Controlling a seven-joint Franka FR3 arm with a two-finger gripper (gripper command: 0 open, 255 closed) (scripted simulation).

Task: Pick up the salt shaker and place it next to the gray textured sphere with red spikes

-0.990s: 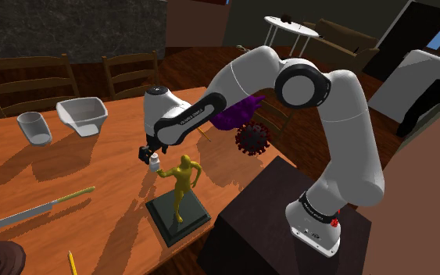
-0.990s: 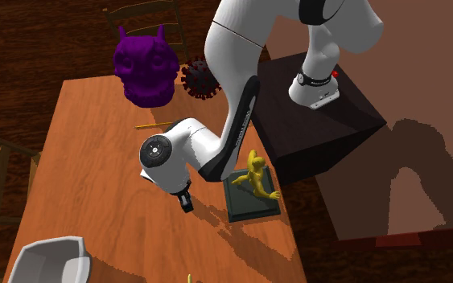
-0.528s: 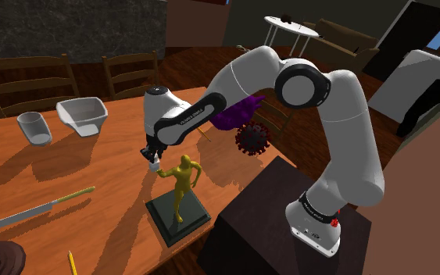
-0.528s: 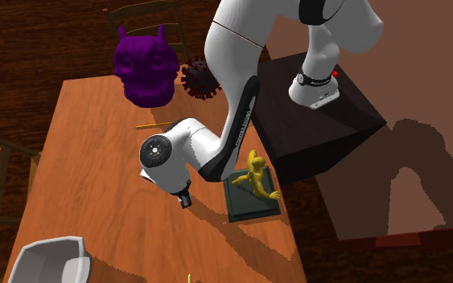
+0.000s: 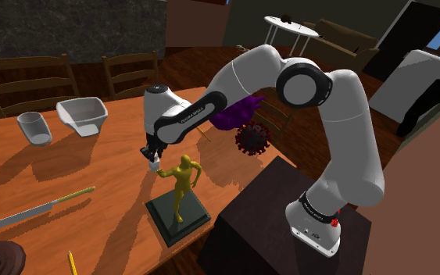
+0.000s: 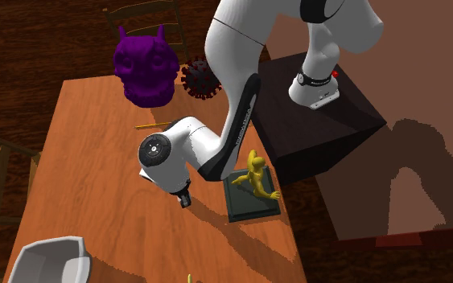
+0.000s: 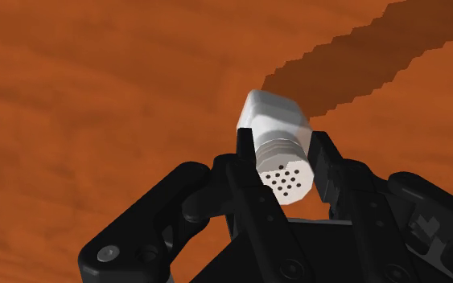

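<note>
The hand (image 7: 285, 157) is pinching the salt shaker (image 7: 274, 120): its two black fingers (image 7: 245, 161) press on the two sides of the shaker, one on each side. The shaker is whitish, with a grey cap full of small holes, and the cap points toward the wrist camera. In the shoulder view the hand hangs low over the bench (image 5: 93, 172), an orange-brown wooden top, and the shaker stays directly under it. Whether the shaker's base touches the wood, I cannot tell.

Just beside the shaker, on the shoulder view's right, stands a yellow figurine (image 5: 181, 181) on a dark square base. Its raised arm comes very near to the shaker.

The dark sphere with red spikes (image 5: 252, 139) lies further to the shoulder view's right, near the edge of the bench and well apart from the shaker. A purple horned head (image 5: 236, 114) is just beside the sphere, partly behind the white arm.

Toward the shoulder view's left, well apart from the hand, are a white bowl (image 5: 83, 115) and a grey cup (image 5: 33, 126) near each other. A long grey knife (image 5: 30, 211) lies nearer to the front edge.
</note>
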